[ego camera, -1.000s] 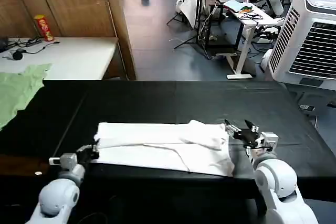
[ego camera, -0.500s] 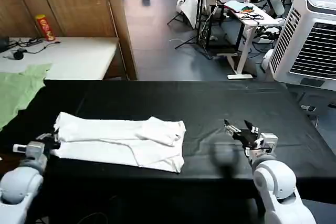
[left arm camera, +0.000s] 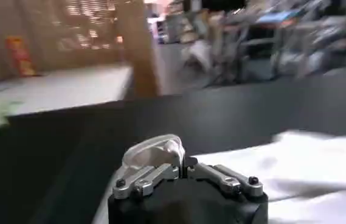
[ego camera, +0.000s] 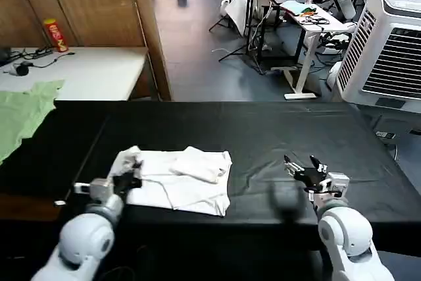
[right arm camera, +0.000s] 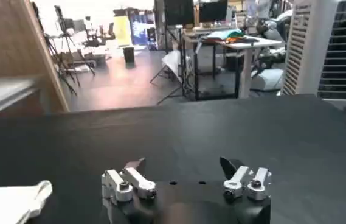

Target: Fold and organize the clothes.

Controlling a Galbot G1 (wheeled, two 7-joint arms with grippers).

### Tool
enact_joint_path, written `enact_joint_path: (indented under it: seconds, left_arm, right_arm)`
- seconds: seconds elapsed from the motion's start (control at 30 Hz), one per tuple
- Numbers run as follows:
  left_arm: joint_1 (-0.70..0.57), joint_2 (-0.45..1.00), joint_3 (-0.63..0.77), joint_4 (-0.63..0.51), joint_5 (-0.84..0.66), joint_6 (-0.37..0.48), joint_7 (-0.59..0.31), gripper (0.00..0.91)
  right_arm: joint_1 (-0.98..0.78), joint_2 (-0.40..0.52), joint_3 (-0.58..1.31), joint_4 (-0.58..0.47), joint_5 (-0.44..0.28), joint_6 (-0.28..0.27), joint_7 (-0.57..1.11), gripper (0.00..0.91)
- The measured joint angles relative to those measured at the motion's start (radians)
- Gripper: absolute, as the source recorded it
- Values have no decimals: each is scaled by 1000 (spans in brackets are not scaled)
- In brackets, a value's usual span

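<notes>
T-shirt [ego camera: 179, 179] edge pinched in left hand [ego camera: 129, 174].

High head view down over the black table [ego camera: 263, 129]; both low wrist views forward across it

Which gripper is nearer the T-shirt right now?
Left. The left gripper is shut on the T-shirt's left edge, pinching a bunch of cloth. The right gripper is open over bare black table, off to the shirt's right, not touching it.
</notes>
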Motion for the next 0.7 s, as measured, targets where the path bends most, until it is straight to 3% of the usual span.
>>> enact_joint_path:
  seconds: [0.37, 0.7]
  left_arm:
    - [-45, -99, 166, -22, -47, -1, 3, 0]
    - [-74, -148, 221, 12, -68, -4, 4, 0]
  right_arm:
    - [-6, 5, -3, -1, -6, 1, -1, 878]
    - [-13, 11, -6, -6, -16, 3, -4, 878]
